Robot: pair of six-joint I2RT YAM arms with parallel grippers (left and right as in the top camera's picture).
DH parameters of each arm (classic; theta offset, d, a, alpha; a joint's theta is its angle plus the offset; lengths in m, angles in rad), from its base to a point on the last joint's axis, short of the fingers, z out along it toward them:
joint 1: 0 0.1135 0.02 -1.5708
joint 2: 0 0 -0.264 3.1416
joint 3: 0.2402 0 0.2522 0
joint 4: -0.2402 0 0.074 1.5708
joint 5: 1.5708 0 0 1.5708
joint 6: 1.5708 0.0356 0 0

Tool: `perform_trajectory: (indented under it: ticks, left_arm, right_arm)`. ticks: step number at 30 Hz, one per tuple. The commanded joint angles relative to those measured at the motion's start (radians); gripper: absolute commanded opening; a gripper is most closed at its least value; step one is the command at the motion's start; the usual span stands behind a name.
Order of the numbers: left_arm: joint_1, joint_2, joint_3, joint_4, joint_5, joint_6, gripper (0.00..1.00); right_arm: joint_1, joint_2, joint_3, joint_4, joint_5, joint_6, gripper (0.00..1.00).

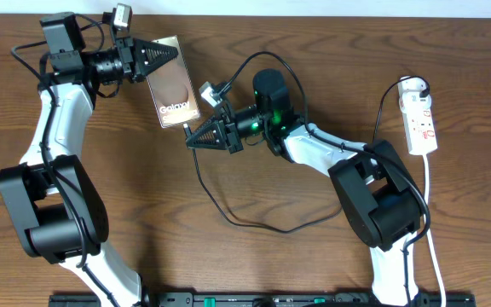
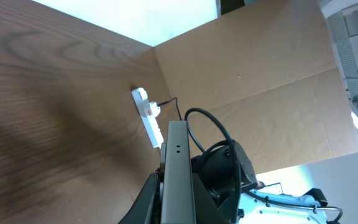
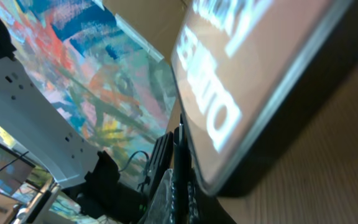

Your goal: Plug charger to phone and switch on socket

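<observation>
The phone (image 1: 174,92) with white lettering is held tilted above the table by my left gripper (image 1: 162,53), which is shut on its far end. In the left wrist view the phone shows edge-on as a grey slab (image 2: 179,171) between the fingers. My right gripper (image 1: 196,136) sits just below the phone's near end and is shut on the charger's plug tip (image 3: 179,180), right at the phone's edge (image 3: 272,93). The black charger cable (image 1: 228,213) loops over the table. The white socket strip (image 1: 420,119) lies at the far right.
The socket's white cord (image 1: 429,222) runs down the right side toward the front edge. A white plug (image 1: 423,85) sits in the strip's far end. The strip also shows in the left wrist view (image 2: 149,115), with a cardboard wall (image 2: 247,68) behind it.
</observation>
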Motion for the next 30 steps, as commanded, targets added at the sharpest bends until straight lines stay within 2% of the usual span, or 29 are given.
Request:
perform_trajectory:
  ticks: [1, 8, 17, 30]
  left_arm:
    - [-0.003, -0.03, 0.007, 0.005, 0.049, 0.018, 0.07]
    - [-0.002, -0.03, 0.007, 0.005, 0.048, 0.017, 0.07]
    - [0.0, -0.03, 0.007, 0.016, -0.054, -0.055, 0.07]
    - [0.0, -0.03, 0.007, 0.035, -0.044, -0.093, 0.07]
  right_arm:
    - [-0.005, -0.003, 0.003, 0.032, 0.035, 0.055, 0.01]
    - [-0.005, -0.003, 0.003, 0.032, 0.038, 0.071, 0.01]
    - [-0.005, -0.003, 0.003, 0.017, 0.027, 0.071, 0.01]
    - [-0.005, -0.003, 0.003, 0.01, 0.039, 0.066, 0.01]
